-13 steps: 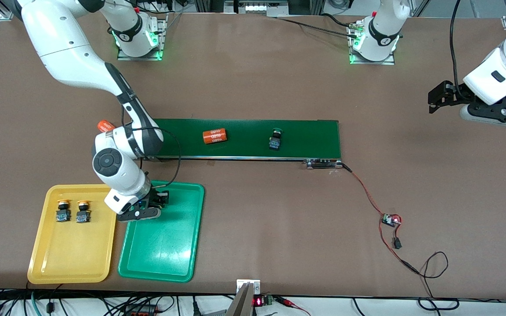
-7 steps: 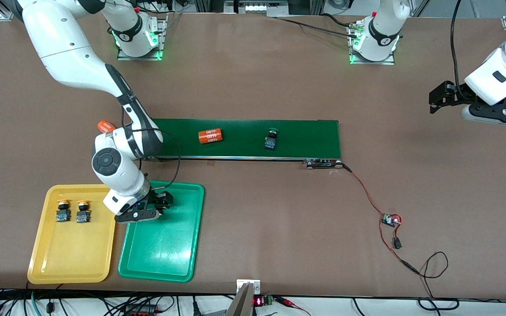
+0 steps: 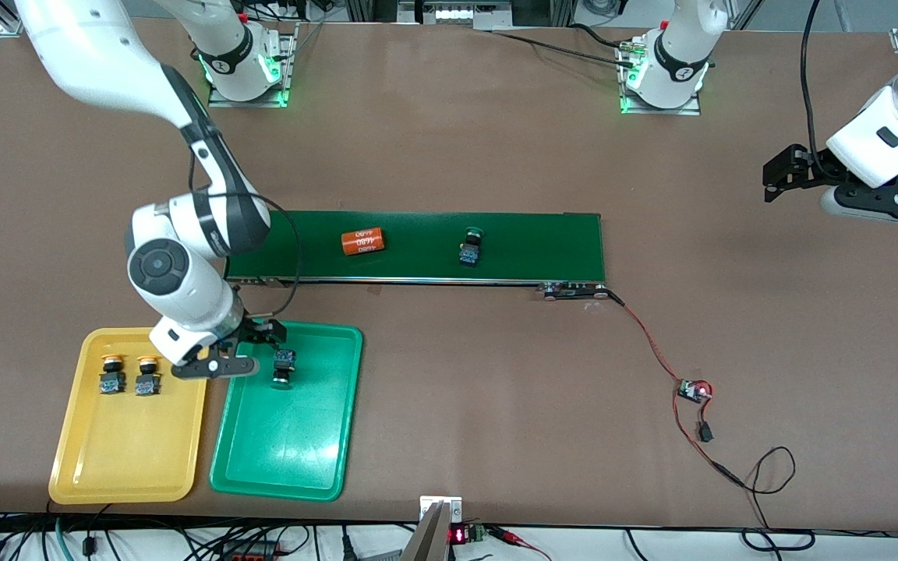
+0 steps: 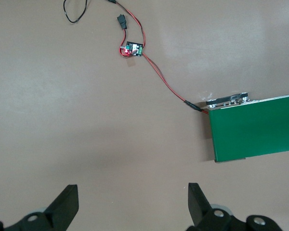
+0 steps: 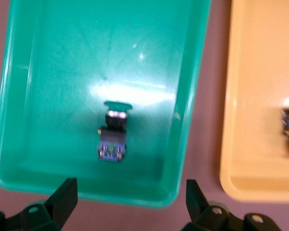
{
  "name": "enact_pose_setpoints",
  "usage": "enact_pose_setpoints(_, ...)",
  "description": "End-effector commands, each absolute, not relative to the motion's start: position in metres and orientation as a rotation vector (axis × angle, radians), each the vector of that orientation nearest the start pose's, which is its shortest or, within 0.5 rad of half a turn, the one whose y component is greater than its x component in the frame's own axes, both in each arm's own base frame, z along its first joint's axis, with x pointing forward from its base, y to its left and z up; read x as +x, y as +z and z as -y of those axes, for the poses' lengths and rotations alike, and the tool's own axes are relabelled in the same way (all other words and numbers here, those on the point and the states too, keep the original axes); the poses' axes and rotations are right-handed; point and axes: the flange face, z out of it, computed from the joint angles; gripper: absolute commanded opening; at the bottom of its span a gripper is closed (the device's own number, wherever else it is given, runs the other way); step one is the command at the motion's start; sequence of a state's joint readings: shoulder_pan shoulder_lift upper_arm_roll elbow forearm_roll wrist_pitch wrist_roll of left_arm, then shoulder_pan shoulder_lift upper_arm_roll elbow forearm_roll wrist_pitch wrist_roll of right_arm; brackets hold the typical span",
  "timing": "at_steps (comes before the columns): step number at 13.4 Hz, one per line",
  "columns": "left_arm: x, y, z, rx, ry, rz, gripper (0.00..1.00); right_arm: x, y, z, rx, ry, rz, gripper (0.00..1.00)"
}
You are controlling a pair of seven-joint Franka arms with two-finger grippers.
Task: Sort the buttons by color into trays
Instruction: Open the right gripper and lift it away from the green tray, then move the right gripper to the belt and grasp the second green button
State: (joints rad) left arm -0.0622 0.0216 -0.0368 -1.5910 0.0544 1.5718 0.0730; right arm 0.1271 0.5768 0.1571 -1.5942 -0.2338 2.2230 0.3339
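Note:
A dark-green button lies on its side in the green tray, close to the tray's edge farthest from the front camera. My right gripper hangs open and empty above that edge, clear of the button. Two yellow-capped buttons sit in the yellow tray. Another green button rides on the conveyor belt. My left gripper waits open over bare table at the left arm's end.
An orange cylinder with white print lies on the belt, toward the right arm's end from the green button. A red-black wire runs from the belt's end to a small circuit board.
My right gripper opened, left the green button in the green tray and lifted back toward the yellow tray. The cylinder and the button on the belt drifted toward the right arm's end.

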Motion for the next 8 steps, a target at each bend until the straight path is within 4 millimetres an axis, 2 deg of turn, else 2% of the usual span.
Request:
enact_pose_setpoints(1, 0.559, 0.606, 0.05, -3.082, 0.052, -0.291, 1.0, 0.63, 0.34, -0.189, -3.207, -0.032, -0.12, 1.0)
enact_pose_setpoints(2, 0.559, 0.606, 0.051, -3.08, 0.052, -0.293, 1.0, 0.617, 0.35, -0.198, -3.167, 0.022, -0.189, 1.0)
enact_pose_setpoints(4, 0.559, 0.606, 0.051, -3.082, 0.052, -0.293, 1.0, 0.59, 0.367, -0.229, -3.155, 0.061, -0.22, 1.0)
enact_pose_setpoints(6, 0.559, 0.606, 0.051, -3.08, 0.052, -0.293, 1.0, 0.567, 0.37, -0.266, -3.154, 0.058, -0.3, 1.0)
enact_pose_setpoints(8, 0.559, 0.605, 0.051, -3.082, 0.054, -0.293, 1.0, 0.546, 0.364, -0.302, -3.167, 0.071, -0.23, 1.0)
